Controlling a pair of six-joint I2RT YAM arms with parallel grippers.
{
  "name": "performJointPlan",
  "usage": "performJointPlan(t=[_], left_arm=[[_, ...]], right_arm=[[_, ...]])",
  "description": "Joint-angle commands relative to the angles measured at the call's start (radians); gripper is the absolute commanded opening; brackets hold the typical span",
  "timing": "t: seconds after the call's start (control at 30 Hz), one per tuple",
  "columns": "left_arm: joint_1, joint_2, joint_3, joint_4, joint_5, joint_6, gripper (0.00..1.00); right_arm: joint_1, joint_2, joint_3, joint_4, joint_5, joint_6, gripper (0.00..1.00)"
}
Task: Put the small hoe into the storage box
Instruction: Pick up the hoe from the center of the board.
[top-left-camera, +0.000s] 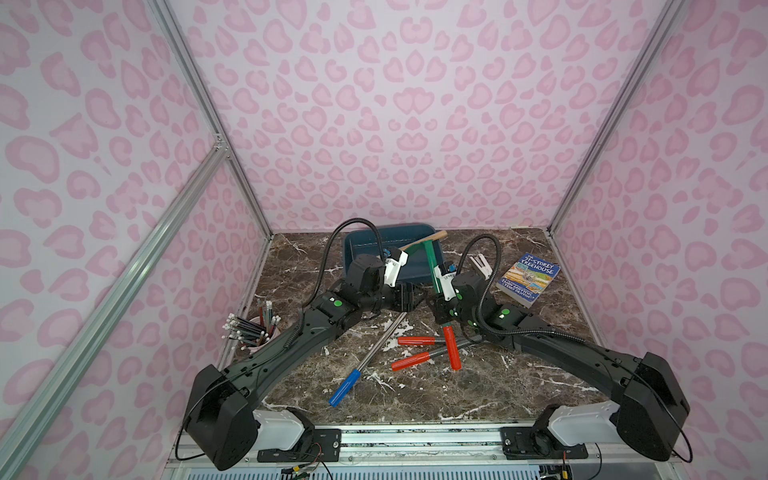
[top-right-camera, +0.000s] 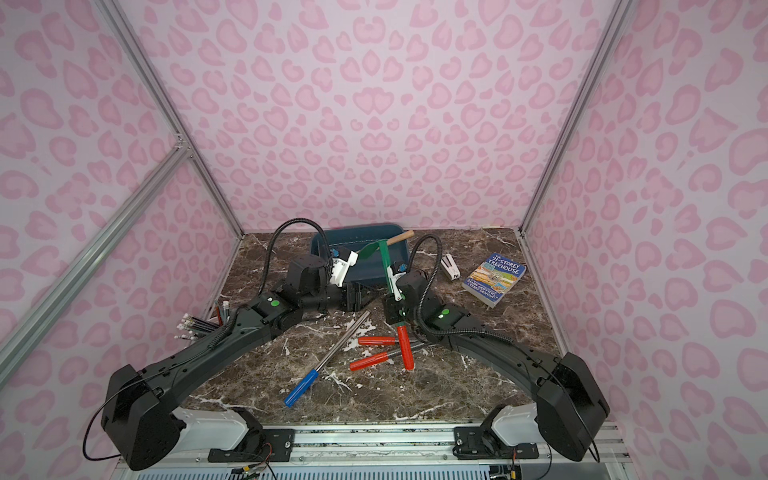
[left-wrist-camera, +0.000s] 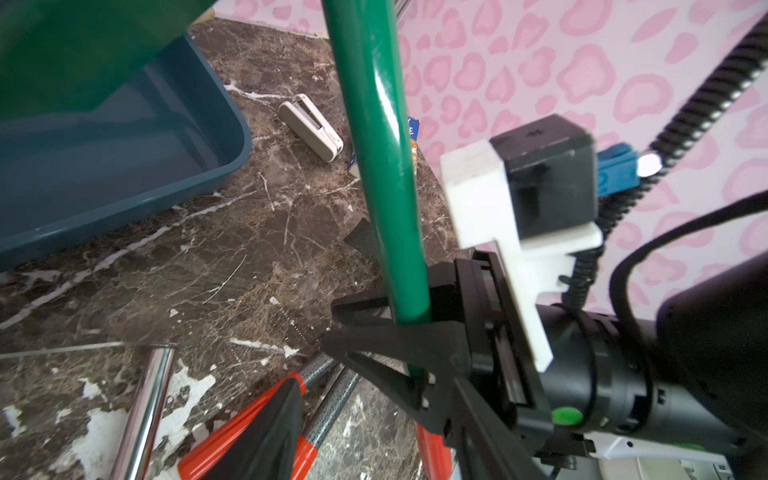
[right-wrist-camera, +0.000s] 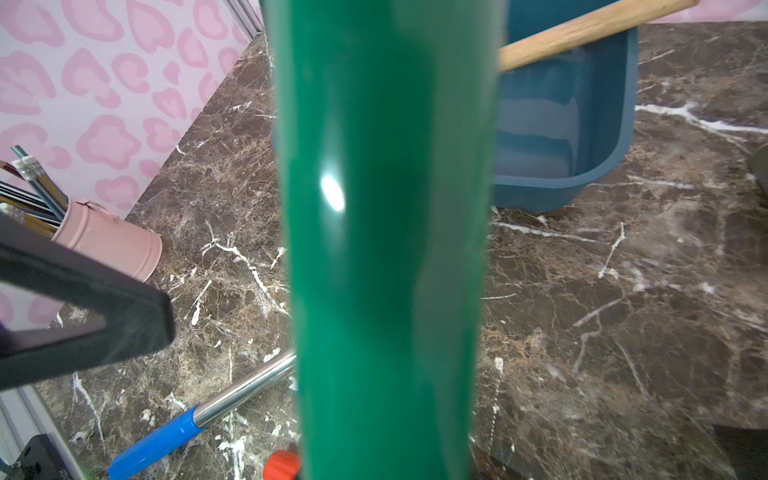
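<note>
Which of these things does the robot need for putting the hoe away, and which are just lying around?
For the job:
- small hoe, clamped in the right gripper
- storage box

Just lying about:
- red-handled tools
- blue-handled rod
- book
- pink pencil cup
- white stapler-like thing

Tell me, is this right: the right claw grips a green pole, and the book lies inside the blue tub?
Not quite. The book lies on the marble table, apart from the storage box, not inside it; both top views show this. The right claw does grip the green pole, seen in the left wrist view.
</note>
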Motion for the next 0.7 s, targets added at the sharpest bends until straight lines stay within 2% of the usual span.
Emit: performJointPlan(t=[0.0, 0.67], left_arm=[[0.0, -0.009, -0.017, 0.13, 0.011, -0.039, 0.62], [0.001, 0.056, -0.028, 0.268, 0.067, -0.101, 0.63]], right_arm=[[0.008, 0.004, 0.033, 0.076, -0.028, -0.012, 0.0], [0.068, 0.004, 0.064, 0.07, 0.004, -0.038, 0.0]])
